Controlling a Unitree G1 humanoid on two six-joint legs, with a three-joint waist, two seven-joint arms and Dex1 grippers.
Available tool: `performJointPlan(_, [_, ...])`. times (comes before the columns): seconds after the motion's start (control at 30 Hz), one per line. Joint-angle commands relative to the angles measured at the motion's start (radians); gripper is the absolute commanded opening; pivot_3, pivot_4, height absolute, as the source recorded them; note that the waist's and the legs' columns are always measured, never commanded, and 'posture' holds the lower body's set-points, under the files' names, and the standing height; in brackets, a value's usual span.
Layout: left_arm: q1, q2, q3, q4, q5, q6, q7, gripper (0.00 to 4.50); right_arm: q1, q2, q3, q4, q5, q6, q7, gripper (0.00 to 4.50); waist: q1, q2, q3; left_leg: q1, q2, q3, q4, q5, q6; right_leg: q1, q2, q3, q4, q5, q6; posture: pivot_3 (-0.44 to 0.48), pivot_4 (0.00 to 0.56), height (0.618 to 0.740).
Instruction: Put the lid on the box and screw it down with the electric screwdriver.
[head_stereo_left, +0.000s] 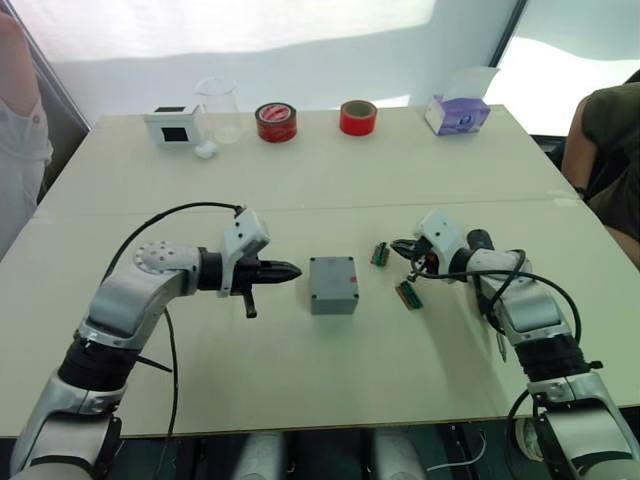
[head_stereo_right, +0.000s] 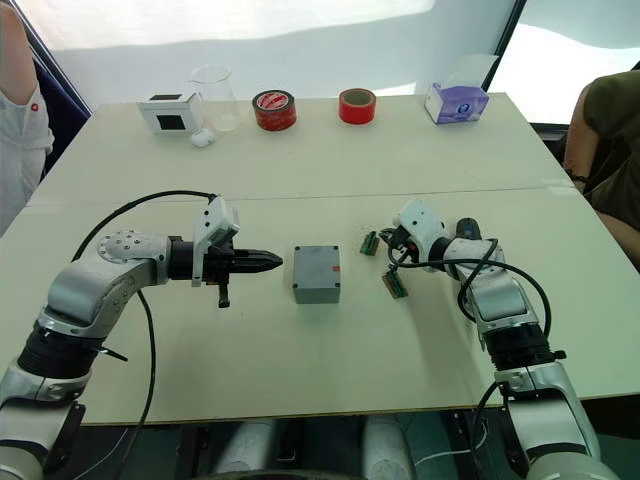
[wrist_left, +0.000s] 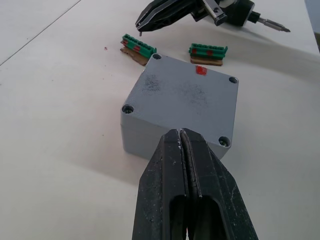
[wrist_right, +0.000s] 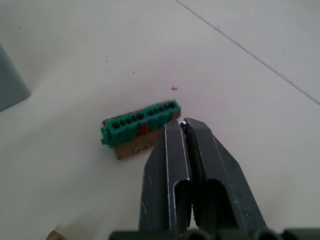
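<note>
**Mia:** What is on the big table (head_stereo_left: 300, 400)?

**Sam:** It is a pale, cream table with a thin line running across its middle. At the far edge there is a white cube (head_stereo_left: 172, 124) with a black window, a clear cup (head_stereo_left: 219, 108), two rolls of red tape (head_stereo_left: 276, 122) and a purple tissue box (head_stereo_left: 457, 113).

**Mia:** And behind the table?

**Sam:** A white sheet hangs there with light coming through it. A person sits at each side of the table, and you can see just an arm of each.

**Mia:** Where is the box (head_stereo_left: 334, 284)?

**Sam:** It sits flat in the middle of the near half. The lid (wrist_left: 187, 93) is on top of it, with a hole in each corner and a small red mark near one edge.

**Mia:** What is the left gripper (head_stereo_left: 293, 270) doing?

**Sam:** It points at the box from the left, close but not touching. Its two black fingers are pressed together with nothing in them.

**Mia:** And the right gripper (wrist_right: 182, 123)?

**Sam:** Its fingers are pressed together too, holding nothing. The tips are right by a small green block (wrist_right: 140, 128). A second green block (head_stereo_left: 408, 294) lies near it.

**Mia:** Where is the electric screwdriver (wrist_left: 247, 15)?

**Sam:** It lies on the table next to the right gripper, past the green blocks.
</note>
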Motion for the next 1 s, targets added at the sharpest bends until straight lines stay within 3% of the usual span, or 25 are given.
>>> performJointPlan(0.03, [-0.009, 0.008, 0.026, -0.012, -0.019, -0.002, -0.006, 0.0, -0.02, 0.026, -0.087, -0.139, 0.108, 0.055, -0.004, 0.02, 0.0, 0.0, 0.0, 0.0, 0.0, 0.0, 0.0, 0.0, 0.0, 0.0, 0.0, 0.0, 0.0, 0.0, 0.0, 0.0, 0.15, 0.74])
performJointPlan(0.4, [0.004, 0.039, 0.088, -0.05, -0.085, 0.046, -0.008, 0.0, 0.062, 0.035, -0.037, -0.484, 0.24, 0.27, -0.006, 0.02, 0.001, 0.0, 0.0, 0.0, 0.0, 0.0, 0.0, -0.001, 0.002, 0.0, 0.0, 0.0, 0.0, 0.0, 0.0, 0.0, 0.15, 0.74])
performJointPlan(1.0, [0.016, 0.051, 0.074, -0.097, -0.109, 0.072, 0.02, 0.0, 0.093, 0.066, 0.039, -0.461, 0.206, 0.251, -0.051, 0.02, 0.001, 0.0, 0.0, 0.0, 0.0, 0.0, 0.0, -0.001, 0.002, 0.0, 0.0, 0.0, 0.0, 0.0, 0.0, 0.0, 0.15, 0.74])
